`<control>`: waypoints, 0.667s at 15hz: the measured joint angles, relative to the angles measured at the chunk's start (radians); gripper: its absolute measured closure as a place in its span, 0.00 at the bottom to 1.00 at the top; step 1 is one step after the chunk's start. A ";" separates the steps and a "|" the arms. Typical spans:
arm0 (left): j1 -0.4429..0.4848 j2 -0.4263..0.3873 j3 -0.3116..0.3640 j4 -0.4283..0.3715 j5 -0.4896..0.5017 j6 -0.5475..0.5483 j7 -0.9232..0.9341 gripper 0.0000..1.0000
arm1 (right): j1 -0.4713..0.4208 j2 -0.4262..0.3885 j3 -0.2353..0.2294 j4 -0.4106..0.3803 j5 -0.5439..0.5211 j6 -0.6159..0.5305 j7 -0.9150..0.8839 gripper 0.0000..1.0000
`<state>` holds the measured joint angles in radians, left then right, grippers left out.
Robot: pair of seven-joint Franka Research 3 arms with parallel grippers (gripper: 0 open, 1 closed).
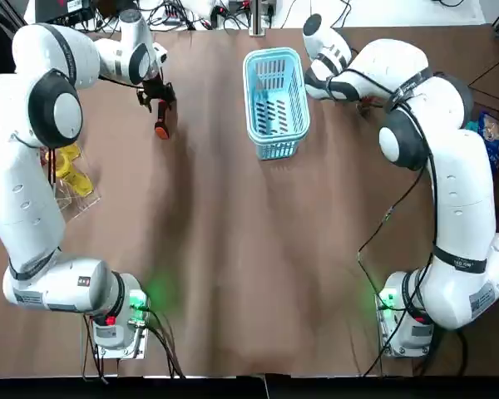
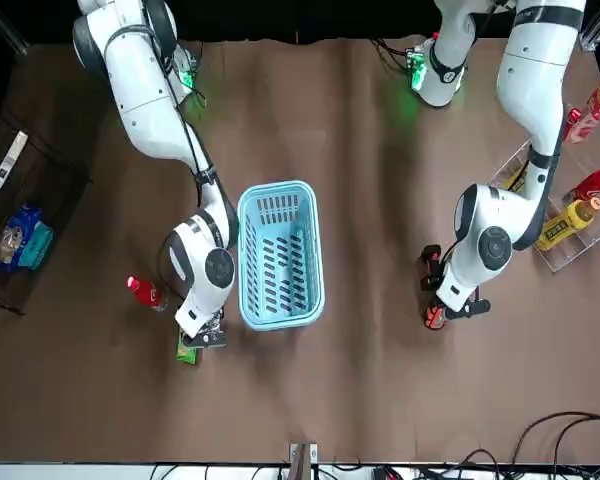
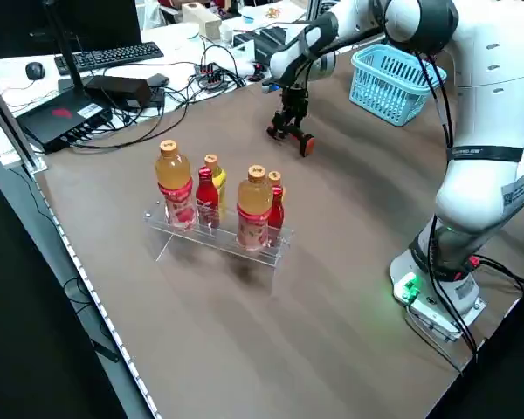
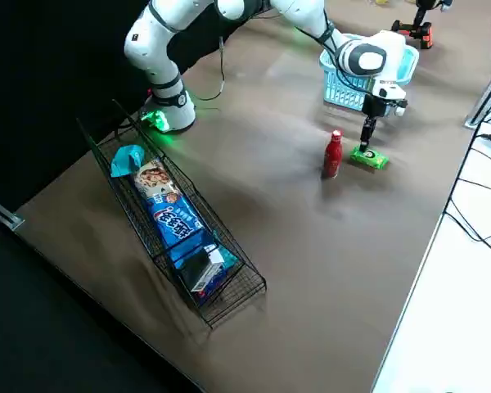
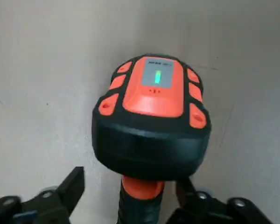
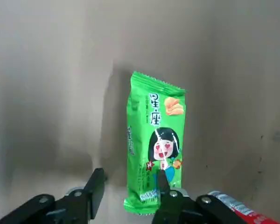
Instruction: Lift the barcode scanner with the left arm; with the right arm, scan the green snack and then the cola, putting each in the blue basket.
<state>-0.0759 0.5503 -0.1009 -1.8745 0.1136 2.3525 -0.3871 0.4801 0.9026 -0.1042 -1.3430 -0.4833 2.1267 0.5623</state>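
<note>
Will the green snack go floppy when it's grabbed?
Probably: the green snack is a thin pouch lying flat, so it may sag and crinkle. It looks light, and its smooth wrap might slip from the right gripper, jaws open above it.

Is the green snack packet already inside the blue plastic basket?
No, the green snack packet lies on the table beside the blue plastic basket.

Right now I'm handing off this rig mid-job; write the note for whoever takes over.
Left claw: open, astride the barcode scanner handle, not gripping; the scanner appears not yet lifted.
Right claw: open, low over the green snack, which lies flat on the table.
Cola: upright beside the snack.
Blue basket: empty.
Done: claws positioned only.
Left: grip and lift the scanner, scan the snack, then the cola, and basket each.
</note>
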 joint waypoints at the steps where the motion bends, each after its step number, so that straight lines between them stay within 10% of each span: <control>1: 0.000 0.000 0.000 0.000 0.001 0.000 0.000 0.18 | 0.000 0.000 0.000 0.000 -0.007 0.001 0.000 0.50; 7: -0.001 0.000 -0.001 0.000 0.001 0.000 0.000 0.57 | -0.001 -0.002 -0.006 0.003 -0.016 0.000 -0.001 0.93; 10: 0.003 0.001 0.000 0.000 0.001 0.000 0.000 0.63 | -0.002 -0.001 -0.006 0.004 -0.016 0.000 -0.001 0.97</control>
<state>-0.0732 0.5512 -0.1011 -1.8741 0.1150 2.3525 -0.3867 0.4781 0.9012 -0.1101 -1.3389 -0.4993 2.1268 0.5615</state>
